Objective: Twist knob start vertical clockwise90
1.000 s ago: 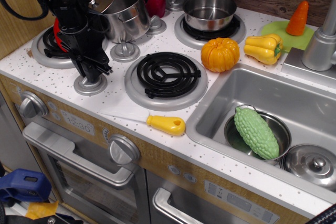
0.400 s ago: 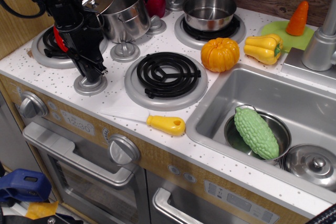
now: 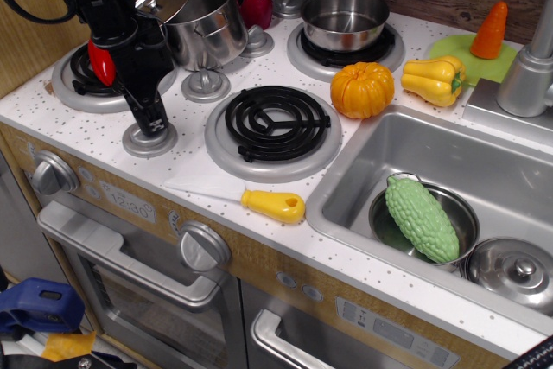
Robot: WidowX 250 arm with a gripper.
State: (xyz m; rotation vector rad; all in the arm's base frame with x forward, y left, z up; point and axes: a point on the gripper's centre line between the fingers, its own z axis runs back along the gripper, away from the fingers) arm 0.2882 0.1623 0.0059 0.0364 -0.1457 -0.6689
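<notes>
The knob is a small silver-grey stove knob with a round flared base, on the white counter left of the front burner. My black gripper comes down on it from above. Its fingers are closed around the knob's raised ridge, which they hide. Only the base disc shows around the fingertips. The arm rises up and to the left, over the left burner.
A steel pot with a tilted lid stands just behind the arm. Three more small knobs lie behind the gripped one. The front burner is to the right, and a yellow-handled knife lies near the counter edge. A pumpkin and the sink are further right.
The gripper has turned about its vertical axis on the knob: its fingers showed broad and side by side before, and are narrow now. The arm above has shifted slightly left.
</notes>
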